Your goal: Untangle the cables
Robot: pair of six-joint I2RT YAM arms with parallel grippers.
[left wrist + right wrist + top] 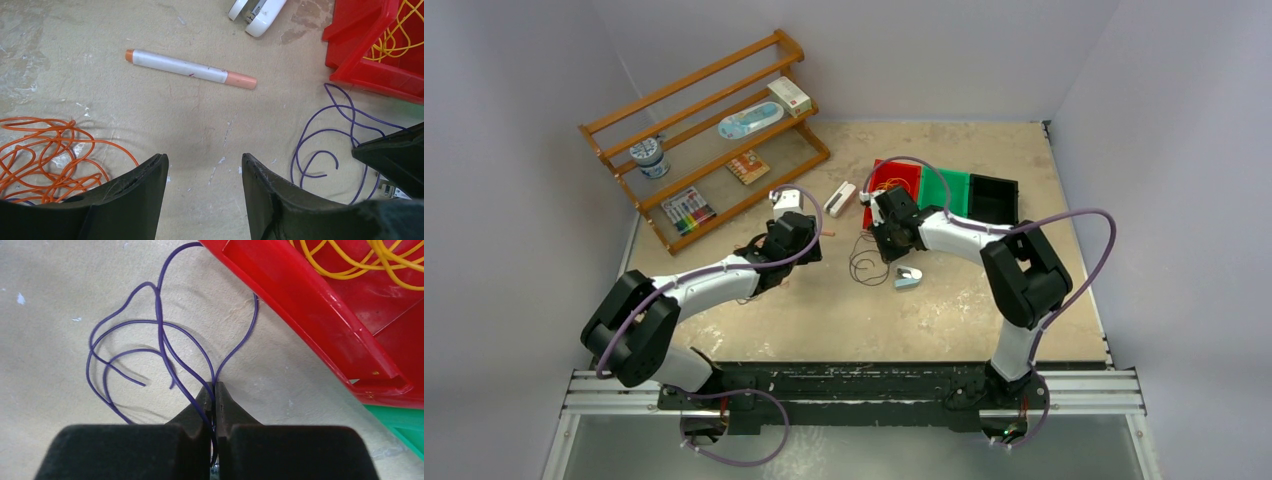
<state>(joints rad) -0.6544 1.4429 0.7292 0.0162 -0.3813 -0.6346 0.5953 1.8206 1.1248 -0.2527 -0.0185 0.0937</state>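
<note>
The right gripper (215, 390) is pinched shut, and a thin purple wire (160, 315) is caught between its two fingers. The rest of that wire lies in loose loops on the table (50, 280), just ahead of the fingertips and a bit to their left. One strand runs ahead and to the right, up to the edge of a red box (310, 305). The box sits close ahead of this gripper on its right side, and a yellow wire (340, 265) is curled up inside it.

The left gripper (202, 165) is partly open and holds nothing. The table shows through the gap between its fingers. An orange wire (40, 150) lies in a messy bunch just beside its left finger. Part of the bunch is hidden behind that finger, so I cannot tell if they touch. A pen (190, 69) lies flat on the table farther ahead of this gripper. The purple wire is off to its right, next to the black tip of the right gripper.

Seen from above, the left arm (714, 283) reaches forward and to the right, low over the table. The right arm (954, 232) bends at its elbow and reaches across to the left. The two grippers are near each other but apart.
</note>
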